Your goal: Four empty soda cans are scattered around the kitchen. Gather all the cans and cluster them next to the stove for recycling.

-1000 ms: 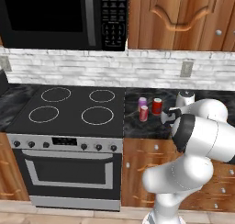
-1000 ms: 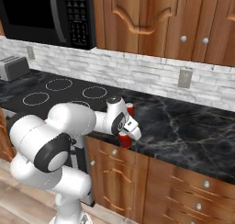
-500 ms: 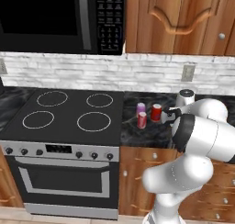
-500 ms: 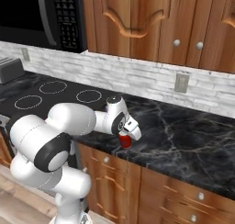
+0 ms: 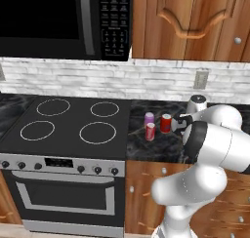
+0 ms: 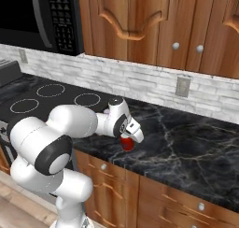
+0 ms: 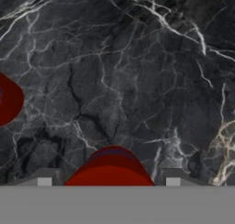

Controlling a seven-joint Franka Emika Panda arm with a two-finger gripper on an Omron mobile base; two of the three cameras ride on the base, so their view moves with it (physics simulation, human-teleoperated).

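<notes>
My gripper [image 6: 127, 139] is shut on a red soda can [image 6: 126, 145], low over the black marbled counter [image 6: 186, 147] just right of the stove [image 5: 73, 125]. From the left base camera the held can [image 5: 165, 122] is hidden behind my arm; two other red cans [image 5: 150, 131] and a pink-purple can [image 5: 149, 117] are in view, all near the cooktop's right edge. The hand camera shows the held can [image 7: 110, 170] between my finger tips [image 7: 44, 178], and another red can [image 7: 7, 99] at the left edge. Whether the held can touches the counter, I cannot tell.
A black microwave [image 5: 63, 17] hangs over the stove, and brown wood cabinets [image 5: 190, 22] run above the counter. An outlet [image 5: 200, 79] sits in the white brick wall. The counter stretches away to the right [image 6: 200, 166]. My own arm bulks over the counter's front edge.
The whole picture has shifted slightly as the base moved. The gripper keeps its hold on the red can beside the other three cans.
</notes>
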